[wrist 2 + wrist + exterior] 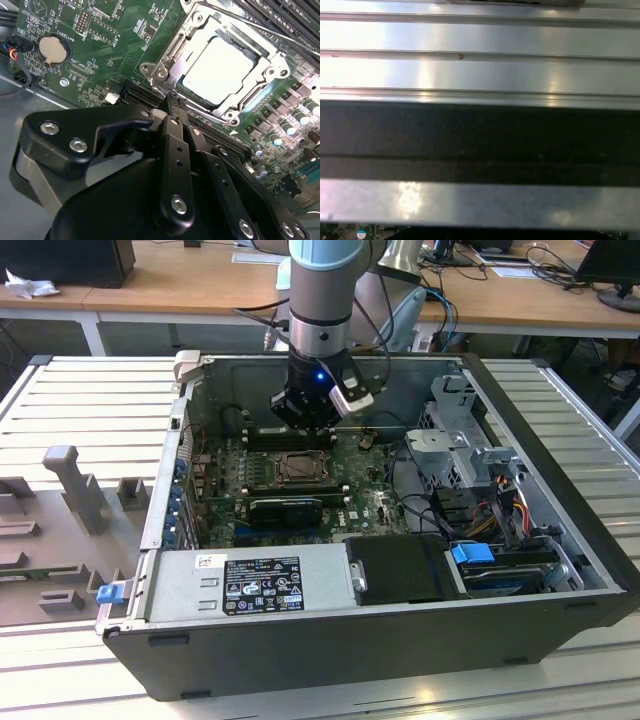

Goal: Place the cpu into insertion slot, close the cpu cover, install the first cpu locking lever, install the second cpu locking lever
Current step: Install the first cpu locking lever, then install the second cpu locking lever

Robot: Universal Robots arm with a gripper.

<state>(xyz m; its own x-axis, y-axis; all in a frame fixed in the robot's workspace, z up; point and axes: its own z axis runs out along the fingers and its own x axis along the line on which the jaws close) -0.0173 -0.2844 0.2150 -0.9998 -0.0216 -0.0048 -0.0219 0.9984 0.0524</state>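
The cpu shows its pale silver top inside the insertion slot on the green motherboard. The silvery cpu cover lies flat around it, framing the chip. A thin metal locking lever runs along one side of the socket. My gripper hovers just beside the socket's edge, its black fingers pressed together with nothing between them. In the exterior view the gripper hangs inside the open computer case, just behind the socket.
Long black memory slots border the socket, and a coin battery sits on the board. In the case are a silver-grey power supply, a drive cage with cables, and a black card. The case stands on a ribbed metal table.
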